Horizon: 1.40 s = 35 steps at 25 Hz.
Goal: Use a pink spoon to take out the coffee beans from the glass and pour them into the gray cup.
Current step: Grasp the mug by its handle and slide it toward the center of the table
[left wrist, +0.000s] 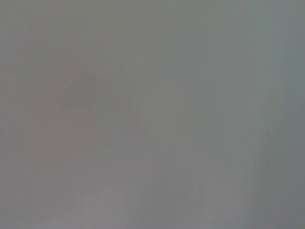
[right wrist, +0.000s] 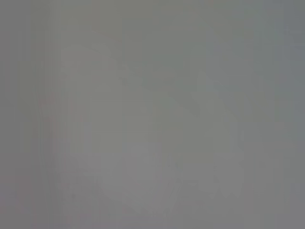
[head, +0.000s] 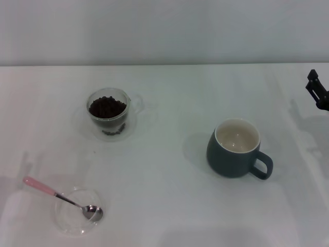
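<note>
A white table filled the head view, with a pale wall behind it. On the robot's left side, toward the back, stood the glass, a small clear cup with a clear handle on its side. It was upright, and the coffee beans sat inside it as a dark heap near the top. A few more beans showed low down through the clear wall. Near the front on the left lay a flat clear round dish. The pink spoon rested on it, with its shiny metal bowl inside the dish and its pink handle sticking out over the rim, slanting up and away to the left. The spoon bowl looked empty. On the right side stood the gray cup, a squat dark mug with a cream-white inside. It was upright, its loop handle pointed to the front right, and no beans showed in it. The glass and the gray cup were well apart, and the spoon was well apart from both. At the far right edge a small black piece of the right gripper poked in above the table, touching nothing, and I could not tell how its jaws stood. The left gripper did not show. Both wrist views showed only a plain gray blur.
</note>
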Motion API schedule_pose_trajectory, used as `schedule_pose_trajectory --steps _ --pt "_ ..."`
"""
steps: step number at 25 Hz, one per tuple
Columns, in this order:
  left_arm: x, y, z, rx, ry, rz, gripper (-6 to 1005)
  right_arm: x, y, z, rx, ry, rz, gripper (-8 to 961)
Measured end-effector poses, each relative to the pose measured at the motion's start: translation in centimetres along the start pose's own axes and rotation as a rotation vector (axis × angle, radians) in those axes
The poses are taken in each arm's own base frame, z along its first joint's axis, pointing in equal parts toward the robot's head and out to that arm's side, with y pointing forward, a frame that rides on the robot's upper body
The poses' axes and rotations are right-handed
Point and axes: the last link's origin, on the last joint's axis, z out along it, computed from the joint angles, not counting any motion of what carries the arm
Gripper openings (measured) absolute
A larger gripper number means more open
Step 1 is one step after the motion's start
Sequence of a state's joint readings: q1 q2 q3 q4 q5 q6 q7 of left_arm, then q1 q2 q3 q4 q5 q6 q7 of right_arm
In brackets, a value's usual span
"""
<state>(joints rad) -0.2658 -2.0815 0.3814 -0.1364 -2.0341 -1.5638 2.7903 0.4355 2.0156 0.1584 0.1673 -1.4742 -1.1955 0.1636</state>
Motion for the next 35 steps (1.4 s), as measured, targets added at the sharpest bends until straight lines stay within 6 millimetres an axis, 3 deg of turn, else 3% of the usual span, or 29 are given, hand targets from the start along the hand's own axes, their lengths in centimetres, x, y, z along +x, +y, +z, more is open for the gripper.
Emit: schedule_pose_trajectory --steps 14,25,29,35 --pt "0.1 0.2 0.3 -0.014 0.004 0.000 876 -0.3 -0.3 0.3 0.003 -0.009 0.007 837" --pt "0.7 -0.9 -1.4 0.012 0.035 -0.087 877 -0.4 -0.7 0.3 0.014 -0.014 0.008 835" --pt "0.8 -1.1 -1.5 0.014 0.037 -0.097 877 -0.3 -1.1 -1.2 -0.017 -0.028 0.069 835" --pt "0.9 -1.2 -0.9 0.014 0.037 -0.093 877 0.2 -2.3 -5.6 -0.093 -0.047 0.168 834"
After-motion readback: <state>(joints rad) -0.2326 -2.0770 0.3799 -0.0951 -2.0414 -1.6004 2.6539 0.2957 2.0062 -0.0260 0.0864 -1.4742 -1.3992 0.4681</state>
